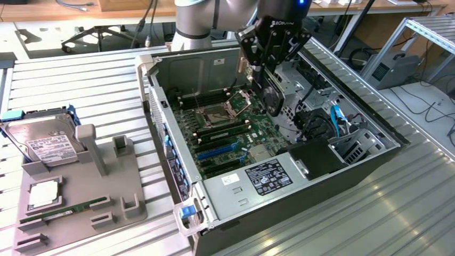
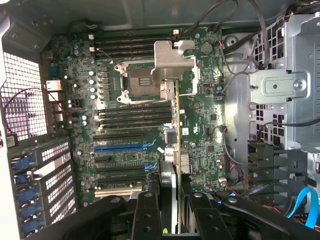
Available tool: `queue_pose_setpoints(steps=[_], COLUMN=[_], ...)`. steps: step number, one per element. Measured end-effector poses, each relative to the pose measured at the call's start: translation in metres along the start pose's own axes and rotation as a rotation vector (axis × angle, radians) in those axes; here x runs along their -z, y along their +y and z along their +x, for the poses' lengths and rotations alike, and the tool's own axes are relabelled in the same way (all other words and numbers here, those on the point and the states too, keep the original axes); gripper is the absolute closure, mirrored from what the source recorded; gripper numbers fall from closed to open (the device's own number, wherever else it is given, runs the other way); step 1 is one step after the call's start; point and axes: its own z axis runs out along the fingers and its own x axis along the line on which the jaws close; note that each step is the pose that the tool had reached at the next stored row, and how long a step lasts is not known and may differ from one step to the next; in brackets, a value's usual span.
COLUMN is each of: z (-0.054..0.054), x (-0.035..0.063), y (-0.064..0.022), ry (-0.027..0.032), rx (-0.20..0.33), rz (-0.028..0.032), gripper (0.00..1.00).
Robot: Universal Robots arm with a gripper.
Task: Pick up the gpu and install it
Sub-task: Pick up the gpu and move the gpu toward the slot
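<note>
slatted desk [image 1: 85, 85] carrying open pc case [image 1: 199, 64]; i am hovering end effector [image 1: 265, 74], clamped on gpu [image 1: 274, 101], over motherboard [image 1: 235, 133]. pickup done; gpu not yet seated.

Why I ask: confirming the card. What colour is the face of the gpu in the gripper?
Black; the gpu shows best in the exterior view.
</note>
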Motion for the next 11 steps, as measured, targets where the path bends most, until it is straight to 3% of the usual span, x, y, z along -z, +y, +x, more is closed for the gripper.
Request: queue_pose_setpoints(steps=[11], z=[-0.0022], x=[-0.0023], y=[0.0002], ry=[0.0], rx=[0.0], rz=[0.0001], gripper=[0.73])
